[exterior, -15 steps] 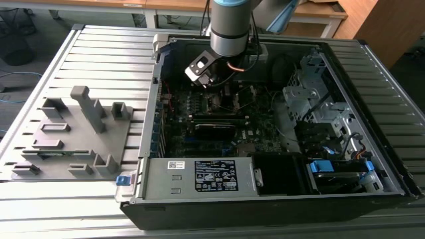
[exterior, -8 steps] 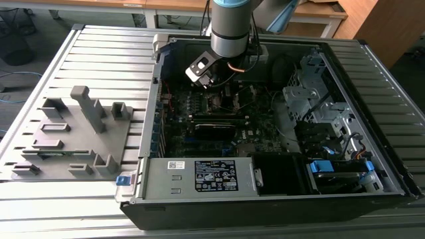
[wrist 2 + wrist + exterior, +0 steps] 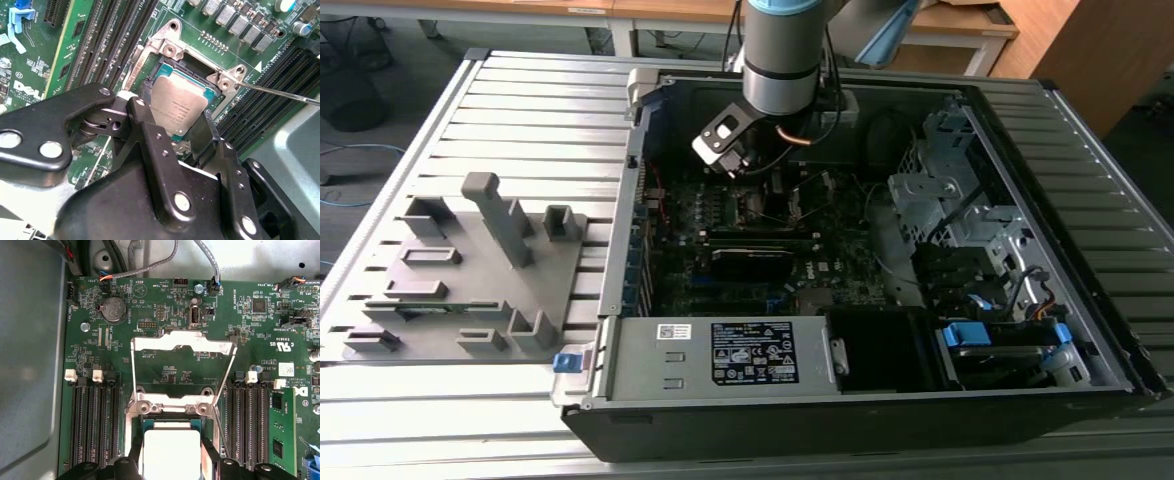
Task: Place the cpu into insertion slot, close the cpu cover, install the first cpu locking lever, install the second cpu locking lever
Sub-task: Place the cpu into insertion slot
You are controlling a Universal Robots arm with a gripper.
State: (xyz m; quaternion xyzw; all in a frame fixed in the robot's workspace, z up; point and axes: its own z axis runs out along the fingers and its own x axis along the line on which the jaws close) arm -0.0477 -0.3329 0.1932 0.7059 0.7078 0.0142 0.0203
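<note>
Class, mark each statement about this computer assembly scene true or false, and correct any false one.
1. The gripper is inside the computer case, at the cpu. True.
2. The cpu cover lies shut over the cpu. False: it is swung open, away from the insertion slot.
3. The cpu's silver top faces up. True.
4. The computer case is closed by a side panel. False: it is open, with the motherboard exposed.
</note>
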